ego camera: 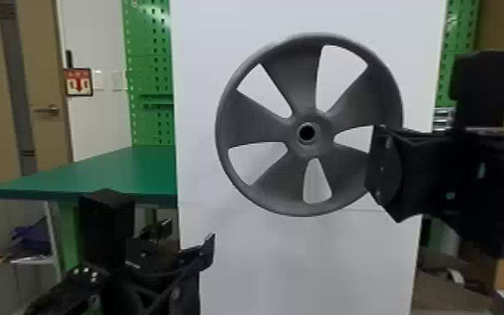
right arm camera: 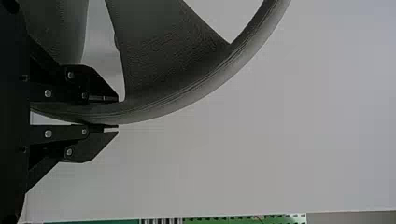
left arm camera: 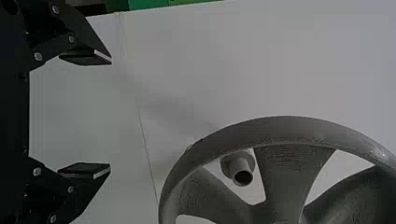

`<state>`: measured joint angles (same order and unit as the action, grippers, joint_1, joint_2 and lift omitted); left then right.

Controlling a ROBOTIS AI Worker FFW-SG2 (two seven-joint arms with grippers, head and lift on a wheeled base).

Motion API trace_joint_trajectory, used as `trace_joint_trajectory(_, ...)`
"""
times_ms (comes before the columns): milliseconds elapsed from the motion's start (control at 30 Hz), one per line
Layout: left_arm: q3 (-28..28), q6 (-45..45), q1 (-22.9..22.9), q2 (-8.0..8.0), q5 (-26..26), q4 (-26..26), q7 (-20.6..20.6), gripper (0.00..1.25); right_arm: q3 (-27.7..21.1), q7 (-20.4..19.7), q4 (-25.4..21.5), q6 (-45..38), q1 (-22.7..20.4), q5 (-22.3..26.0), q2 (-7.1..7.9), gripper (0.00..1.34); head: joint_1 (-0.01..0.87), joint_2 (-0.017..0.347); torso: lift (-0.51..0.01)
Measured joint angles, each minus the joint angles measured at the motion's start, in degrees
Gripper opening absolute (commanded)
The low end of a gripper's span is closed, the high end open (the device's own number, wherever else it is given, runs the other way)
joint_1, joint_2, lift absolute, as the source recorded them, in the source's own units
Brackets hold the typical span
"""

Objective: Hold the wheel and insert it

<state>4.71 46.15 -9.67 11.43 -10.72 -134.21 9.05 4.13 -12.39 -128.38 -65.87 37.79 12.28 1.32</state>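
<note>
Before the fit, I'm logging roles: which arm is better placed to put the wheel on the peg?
Likely the right: its claw grips the wheel's rim; the left claw is open and empty. The peg stands behind the wheel.

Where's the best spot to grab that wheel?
The wheel is probably best held by its rim, coming from the outer side, next to an opening. The rim is narrow, and the opening leaves room to pinch it from inside and outside, as the right pincer does. That leaves the middle hole free.
</note>
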Motion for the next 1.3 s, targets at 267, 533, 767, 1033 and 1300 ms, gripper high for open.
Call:
trace_joint_trajectory(267,-0.05,0.00,0.00,0.00,0.00,0.00,0.00,0.81,0.43,0.00,0.25,0.12,0.18,0.16,0.00,0.17,0.181,0.098,-0.494)
trace_joint_trajectory(533,-0.05,0.00,0.01,0.00,0.00,0.00,0.00,0.81,0.34,0.00,0.56,0.30,0.16,0.19,-0.08,0.17,0.181,0.098,-0.494)
trace_joint_trajectory(767,-0.05,0.00,0.04,0.00,0.00,0.00,0.00,0.81,0.10,0.00,0.73,0.50,0.09,0.12,-0.09,0.17,0.181,0.098,-0.494)
trace_joint_trajectory(1033,-0.06,-0.02,0.03,0.00,0.00,0.00,0.00,0.81,0.00,0.00,1.01,1.08,0.01,-0.01,-0.11,0.17,0.181,0.098,-0.494)
trace_joint_trajectory(1300,-0.05,-0.08,0.01,0.00,0.00,0.00,0.00,0.81,0.06,0.00,1.97,1.76,0.27,-0.08,-0.11,0.17,0.181,0.098,-0.494)
